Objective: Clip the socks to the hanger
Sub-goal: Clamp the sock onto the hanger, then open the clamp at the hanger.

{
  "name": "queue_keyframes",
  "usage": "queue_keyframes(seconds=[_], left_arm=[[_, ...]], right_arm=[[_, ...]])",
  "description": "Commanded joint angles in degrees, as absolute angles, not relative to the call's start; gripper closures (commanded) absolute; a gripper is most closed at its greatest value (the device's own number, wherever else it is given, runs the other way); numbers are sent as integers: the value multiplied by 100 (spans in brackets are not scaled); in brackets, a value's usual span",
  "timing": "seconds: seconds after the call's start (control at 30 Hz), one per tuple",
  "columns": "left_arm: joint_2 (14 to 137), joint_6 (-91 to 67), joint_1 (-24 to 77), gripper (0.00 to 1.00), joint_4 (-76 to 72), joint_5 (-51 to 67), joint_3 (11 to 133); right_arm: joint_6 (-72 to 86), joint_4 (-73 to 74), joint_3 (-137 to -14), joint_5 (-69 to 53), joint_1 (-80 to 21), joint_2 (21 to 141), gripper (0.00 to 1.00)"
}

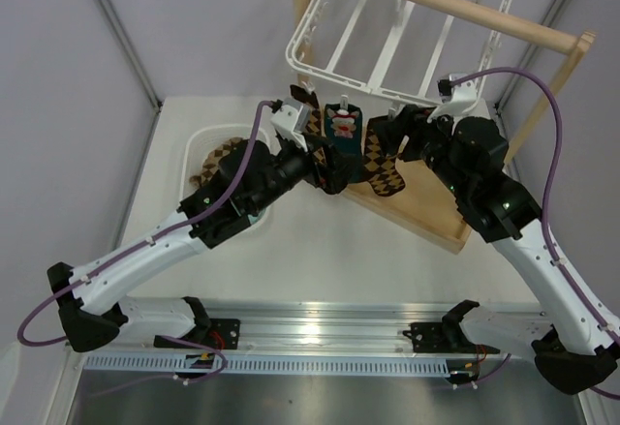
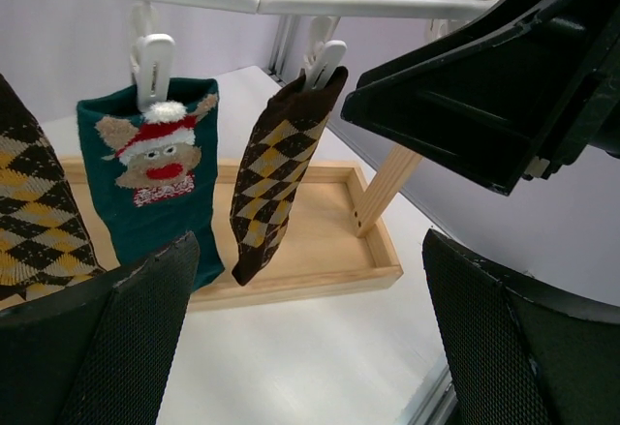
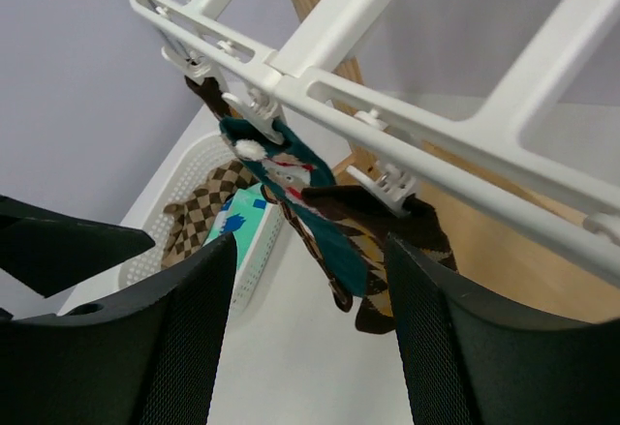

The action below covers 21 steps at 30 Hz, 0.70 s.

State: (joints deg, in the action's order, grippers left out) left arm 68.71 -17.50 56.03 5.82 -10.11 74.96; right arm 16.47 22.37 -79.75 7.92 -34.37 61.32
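The white grid hanger (image 1: 387, 33) hangs from a wooden rod. Three socks dangle from its clips: an argyle sock (image 2: 34, 212) at the left, a teal sock with a red-hatted figure (image 2: 155, 183), and a second argyle sock (image 2: 271, 183). My left gripper (image 2: 310, 338) is open and empty, low in front of the teal and second argyle socks. Just below the hanger's (image 3: 387, 96) front bar, my right gripper (image 3: 310, 348) is open and empty, short of the clipped argyle sock (image 3: 417, 241) and the teal sock (image 3: 310, 212).
A white mesh basket (image 3: 247, 260) at the left holds an argyle sock (image 3: 199, 202) and a mint green sock (image 3: 232, 227). The wooden stand's tray (image 2: 291, 285) lies under the hanging socks, its post (image 2: 383, 188) behind them. The right arm's black body (image 2: 504, 76) looms close to my left gripper.
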Motion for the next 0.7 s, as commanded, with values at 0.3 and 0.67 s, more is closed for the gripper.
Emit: queue_keyframes(seconds=[0.3, 0.67], left_arm=[[7013, -1380, 5704, 1, -342, -703, 7321], [8147, -879, 6275, 1, -1405, -1054, 7936]], right_arm=[[1705, 2820, -8542, 1291, -3647, 5819, 33], [1714, 4297, -9712, 2039, -3630, 5608, 33]])
